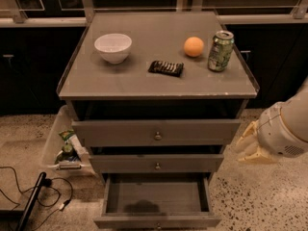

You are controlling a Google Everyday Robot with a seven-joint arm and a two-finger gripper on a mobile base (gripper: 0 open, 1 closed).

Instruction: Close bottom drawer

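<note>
Right of one three-drawer cabinet [144, 83], bottom drawer [157, 201] open: one gripper [249, 146], grasp unclear.

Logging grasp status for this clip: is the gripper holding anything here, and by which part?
Nothing is held. The gripper hangs in the air to the right of the cabinet, apart from the open bottom drawer.
</note>
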